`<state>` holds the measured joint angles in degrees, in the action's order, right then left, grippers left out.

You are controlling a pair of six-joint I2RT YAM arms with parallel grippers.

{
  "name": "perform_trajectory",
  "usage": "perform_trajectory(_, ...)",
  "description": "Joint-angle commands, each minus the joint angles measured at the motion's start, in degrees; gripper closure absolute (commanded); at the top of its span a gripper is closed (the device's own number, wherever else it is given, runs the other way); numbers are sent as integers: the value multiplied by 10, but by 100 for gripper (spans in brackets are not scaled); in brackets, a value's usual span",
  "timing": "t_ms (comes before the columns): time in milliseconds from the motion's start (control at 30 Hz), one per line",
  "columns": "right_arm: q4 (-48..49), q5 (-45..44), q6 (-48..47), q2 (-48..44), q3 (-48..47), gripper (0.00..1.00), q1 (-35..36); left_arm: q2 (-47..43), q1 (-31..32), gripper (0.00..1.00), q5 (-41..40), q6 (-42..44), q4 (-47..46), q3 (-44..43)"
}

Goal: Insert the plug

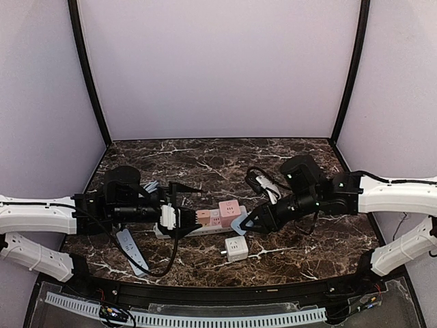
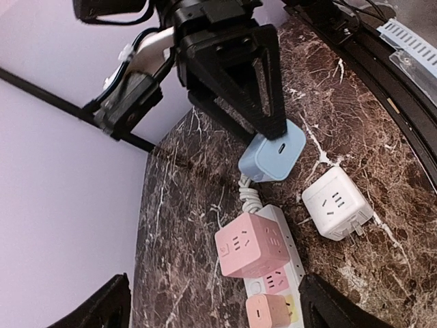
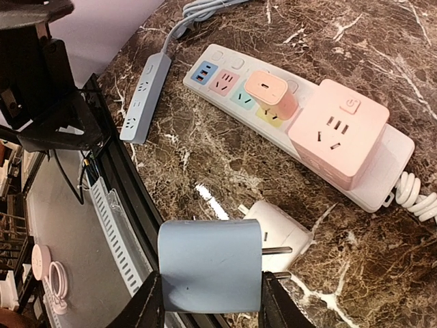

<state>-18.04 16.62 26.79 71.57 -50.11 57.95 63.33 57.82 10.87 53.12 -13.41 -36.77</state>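
One blue adapter point(image 3: 208, 263) is sitting clamped in my right gripper point(image 3: 210, 301); I'm holding it out for the left gripper point(image 1: 176, 217), which is gaping empty.

A pale blue plug point(image 3: 210, 263), boxy with rounded corners, is held aloft between the fingers of the right gripper point(image 3: 212, 294), just off the cord end of the white power strip point(image 3: 222, 83); the strip is laid flat, with several coloured sockets uncovered.

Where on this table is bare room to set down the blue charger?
Bare table lies along the far edge, behind the white power strip, and near right, beside the white cube adapter. The centre, between left hand and right hand with the blue charger, is crowded.
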Motion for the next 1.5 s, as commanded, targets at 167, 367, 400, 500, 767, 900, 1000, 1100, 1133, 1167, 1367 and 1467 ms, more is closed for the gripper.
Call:
perform_trajectory(167,16,45,12,22,-35,68,-5,78,61,20,-26,132,117,-86)
perform_trajectory(367,16,57,18,27,-42,68,-5,126,84,21,-69,155,131,-124)
perform_trajectory(400,18,61,19,30,-43,68,-5,131,89,21,-73,161,131,-130)
perform_trajectory(500,20,72,20,35,-44,68,-4,153,98,21,-92,171,144,-148)
perform_trajectory(767,27,85,22,38,-44,68,-4,187,114,30,-116,182,160,-187)
perform_trajectory(900,28,85,24,41,-43,68,-4,200,120,38,-121,182,162,-198)
perform_trajectory(1000,32,86,26,40,-42,68,-5,210,122,44,-123,180,162,-203)
perform_trajectory(1100,32,81,26,41,-42,68,-4,215,123,47,-125,177,161,-207)
perform_trajectory(1133,33,82,26,42,-42,68,-4,217,124,49,-125,176,161,-208)
perform_trajectory(1167,34,82,27,42,-42,69,-4,218,124,50,-125,175,160,-209)
perform_trajectory(1367,39,80,29,50,-44,68,-4,223,126,61,-126,167,153,-212)
perform_trajectory(1467,42,78,32,52,-45,68,-4,225,126,71,-125,159,152,-218)
